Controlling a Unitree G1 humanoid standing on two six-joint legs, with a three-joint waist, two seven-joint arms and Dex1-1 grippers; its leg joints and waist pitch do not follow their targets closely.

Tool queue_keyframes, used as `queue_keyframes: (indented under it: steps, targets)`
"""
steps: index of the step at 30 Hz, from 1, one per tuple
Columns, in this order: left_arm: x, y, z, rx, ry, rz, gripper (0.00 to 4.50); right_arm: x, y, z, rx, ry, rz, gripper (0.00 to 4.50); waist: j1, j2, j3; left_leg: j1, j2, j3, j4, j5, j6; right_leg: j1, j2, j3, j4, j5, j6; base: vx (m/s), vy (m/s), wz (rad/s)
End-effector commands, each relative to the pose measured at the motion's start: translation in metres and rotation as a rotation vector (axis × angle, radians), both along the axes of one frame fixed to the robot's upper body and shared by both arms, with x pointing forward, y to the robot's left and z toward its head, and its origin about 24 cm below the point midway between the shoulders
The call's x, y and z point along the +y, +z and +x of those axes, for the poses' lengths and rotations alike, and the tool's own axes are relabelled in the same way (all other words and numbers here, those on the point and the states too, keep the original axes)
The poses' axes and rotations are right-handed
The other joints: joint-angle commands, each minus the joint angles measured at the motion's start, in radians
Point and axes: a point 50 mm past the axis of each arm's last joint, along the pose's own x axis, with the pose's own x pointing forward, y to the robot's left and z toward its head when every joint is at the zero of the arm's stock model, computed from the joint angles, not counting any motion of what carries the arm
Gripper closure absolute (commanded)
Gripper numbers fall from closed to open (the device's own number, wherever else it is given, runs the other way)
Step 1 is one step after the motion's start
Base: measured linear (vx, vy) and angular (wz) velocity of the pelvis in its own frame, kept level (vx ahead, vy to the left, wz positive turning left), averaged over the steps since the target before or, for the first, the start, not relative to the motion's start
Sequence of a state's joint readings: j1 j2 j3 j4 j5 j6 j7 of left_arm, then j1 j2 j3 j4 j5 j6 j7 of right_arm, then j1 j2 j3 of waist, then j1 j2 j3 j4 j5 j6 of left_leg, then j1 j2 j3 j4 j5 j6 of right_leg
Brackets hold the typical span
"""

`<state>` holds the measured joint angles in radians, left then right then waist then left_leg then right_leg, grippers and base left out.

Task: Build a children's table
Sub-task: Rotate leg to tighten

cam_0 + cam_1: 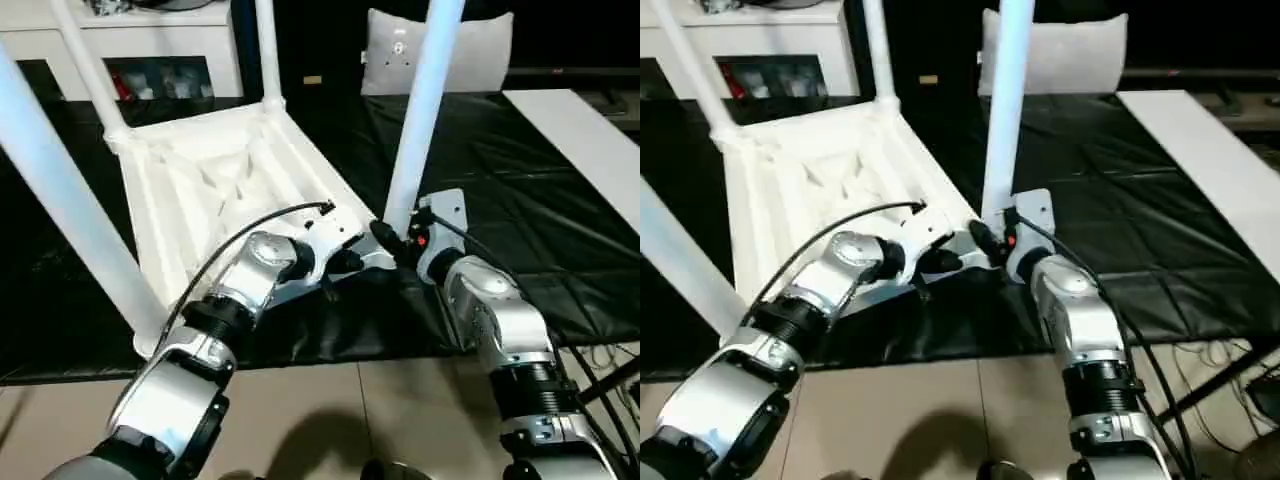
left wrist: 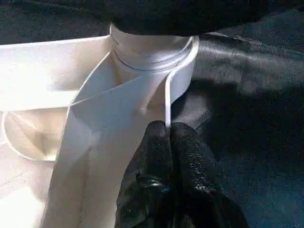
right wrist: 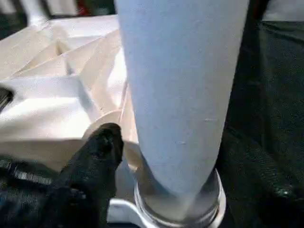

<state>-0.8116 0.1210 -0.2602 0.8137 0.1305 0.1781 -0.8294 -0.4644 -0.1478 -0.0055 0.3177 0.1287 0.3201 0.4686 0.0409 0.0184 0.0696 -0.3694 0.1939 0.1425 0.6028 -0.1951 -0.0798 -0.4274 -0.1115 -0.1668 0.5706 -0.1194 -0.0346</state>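
The children's table lies upside down on a black mat. Its ribbed white tabletop (image 1: 200,190) faces up, and several white legs stand in its corner sockets. The near right leg (image 1: 420,110) rises from the corner closest to my grippers. My left gripper (image 1: 338,262) is shut on the tabletop's thin rim beside that socket; its fingertips (image 2: 159,137) pinch the edge. My right gripper (image 1: 392,240) sits at the base of that leg (image 3: 180,95). One black finger (image 3: 102,142) stands a little off the leg; the other is hidden behind it.
The black mat (image 1: 500,200) covers the work table under the children's table. A white cabinet (image 1: 150,40) stands at the back left, a white cushion (image 1: 470,55) behind the leg, and a white board (image 1: 590,140) lies at the right. Cables (image 1: 610,360) trail by my right arm.
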Motion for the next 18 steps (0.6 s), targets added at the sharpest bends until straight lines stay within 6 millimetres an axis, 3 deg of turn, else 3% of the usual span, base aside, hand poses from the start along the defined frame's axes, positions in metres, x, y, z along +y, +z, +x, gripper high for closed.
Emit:
queue_keyframes:
  steps: [1, 4, 8, 12, 13, 14, 18]
  targets:
    - [0.003, 0.011, 0.003, -0.051, -0.007, -0.019, 4.50, 0.012, 0.004, -0.005, -0.034, 0.100, 0.022, 1.02, 0.013, -0.012, -0.101, -0.013, 0.019, 0.007, -0.053, -0.054, 0.134, 0.094, -0.048, 0.057, -0.052, -0.224, -0.158, 0.000, 0.000, 0.00]
    - [0.024, 0.006, -0.003, -0.040, -0.115, 0.045, 4.50, -0.016, 0.002, -0.011, -0.043, 0.160, -0.010, 0.57, 0.017, -0.010, -0.096, -0.010, 0.018, 0.011, -0.055, -0.093, 0.138, 0.093, -0.046, 0.057, -0.063, -0.273, -0.146, 0.000, 0.000, 0.00]
    - [0.034, 0.004, -0.010, -0.027, -0.240, 0.092, 4.50, -0.030, 0.002, -0.020, -0.038, 0.273, -0.034, 0.28, 0.021, -0.007, -0.088, -0.004, 0.020, 0.012, -0.060, -0.161, 0.108, 0.089, -0.046, 0.055, -0.077, -0.384, -0.109, 0.000, 0.000, 0.00]
    - [0.051, -0.002, -0.024, 0.009, -0.475, 0.212, 4.50, -0.048, 0.002, -0.041, 0.016, 0.570, -0.066, 0.28, 0.031, -0.010, -0.082, 0.009, 0.026, 0.009, -0.065, -0.226, 0.097, 0.085, -0.047, 0.053, -0.092, -0.478, -0.071, 0.000, 0.000, 0.00]
    - [0.052, -0.003, -0.025, 0.014, -0.497, 0.230, 4.50, -0.049, 0.003, -0.043, 0.018, 0.600, -0.070, 0.28, 0.029, -0.009, -0.077, 0.009, 0.029, 0.010, -0.068, -0.244, 0.094, 0.084, -0.047, 0.053, -0.093, -0.496, -0.069, 0.000, 0.000, 0.00]
    - [0.053, -0.003, -0.027, 0.016, -0.527, 0.244, 4.50, -0.050, 0.004, -0.044, 0.020, 0.623, -0.069, 0.28, 0.030, -0.013, -0.080, 0.013, 0.026, 0.010, -0.066, -0.249, 0.082, 0.084, -0.049, 0.050, -0.097, -0.520, -0.063, 0.000, 0.000, 0.00]
    - [0.054, -0.004, -0.034, 0.033, -0.643, 0.267, 4.50, -0.051, 0.005, -0.045, 0.042, 0.698, -0.062, 0.62, 0.044, -0.008, -0.080, 0.021, 0.029, 0.009, -0.068, -0.245, 0.068, 0.083, -0.052, 0.045, -0.104, -0.556, -0.052, 0.000, 0.000, 0.00]
